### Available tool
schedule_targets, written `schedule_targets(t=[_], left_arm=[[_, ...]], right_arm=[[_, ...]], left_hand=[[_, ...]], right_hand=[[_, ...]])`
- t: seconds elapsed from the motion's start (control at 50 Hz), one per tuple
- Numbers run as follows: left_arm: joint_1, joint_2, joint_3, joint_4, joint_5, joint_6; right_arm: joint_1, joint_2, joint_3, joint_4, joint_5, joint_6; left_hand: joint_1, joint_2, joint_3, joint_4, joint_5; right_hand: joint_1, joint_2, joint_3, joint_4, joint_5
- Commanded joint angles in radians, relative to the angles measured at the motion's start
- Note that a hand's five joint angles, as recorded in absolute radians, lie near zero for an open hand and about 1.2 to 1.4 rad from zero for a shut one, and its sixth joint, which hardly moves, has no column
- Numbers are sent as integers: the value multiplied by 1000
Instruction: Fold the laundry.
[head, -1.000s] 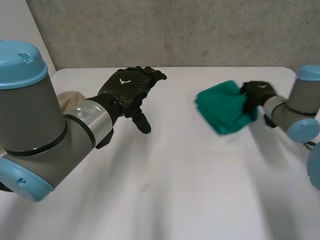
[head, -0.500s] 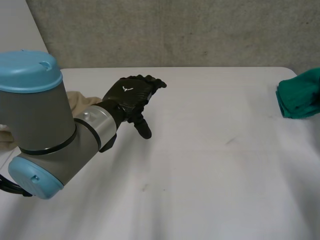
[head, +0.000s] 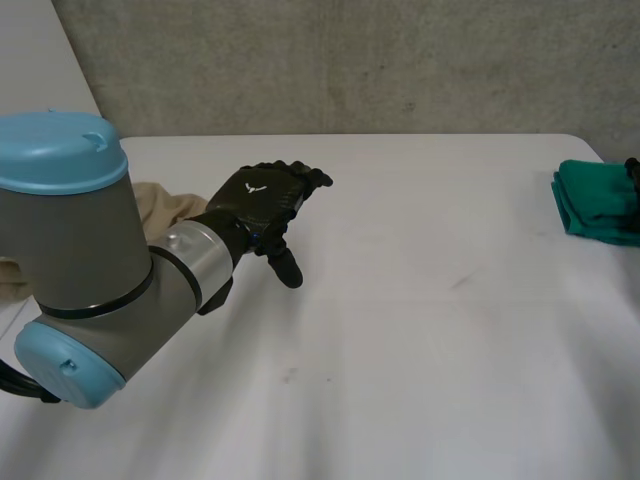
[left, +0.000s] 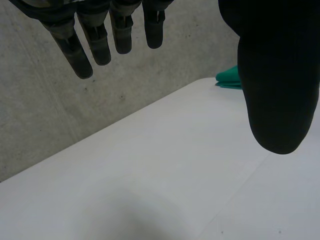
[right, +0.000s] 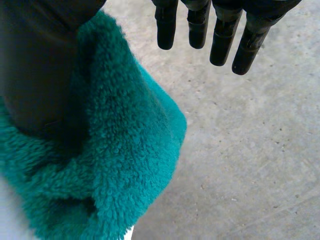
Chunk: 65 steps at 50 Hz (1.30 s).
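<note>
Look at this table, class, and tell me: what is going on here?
A two-armed robot is working on laundry at a white table. Its left robot hand hangs over the table with fingers straight, holding nothing. A folded green towel lies at the table's right edge. The right robot hand is there with its thumb against the towel and its fingers straight, apart from it. A beige cloth lies behind the left arm, untouched.
</note>
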Motion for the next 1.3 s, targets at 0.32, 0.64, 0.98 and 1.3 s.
schedule_targets(t=[0.32,0.64,0.98,1.3], left_arm=[[105,174,-64,10,3,-2],[553,50,19,126,70,68],[713,-490,349,169,-43,595],[408,-206,128,270,-132,402]], right_arm=[[229,-584,277,165,193,-215],[634,-1015,1067,-93,-34,286],[693,-1060,1536,-214,-50,206],[593,-1140,1564,-236,-37,157]], left_hand=[[-17,-28,-34,-27,-51],[-18,-29,-34,-28,-51],[-14,-25,-31,-24,-48],[1204,1193,1187,1194,1170]], right_hand=[[-29,-45,-44,-58,-68],[-29,-45,-44,-58,-68],[-29,-45,-44,-58,-68],[-29,-45,-44,-58,-68]])
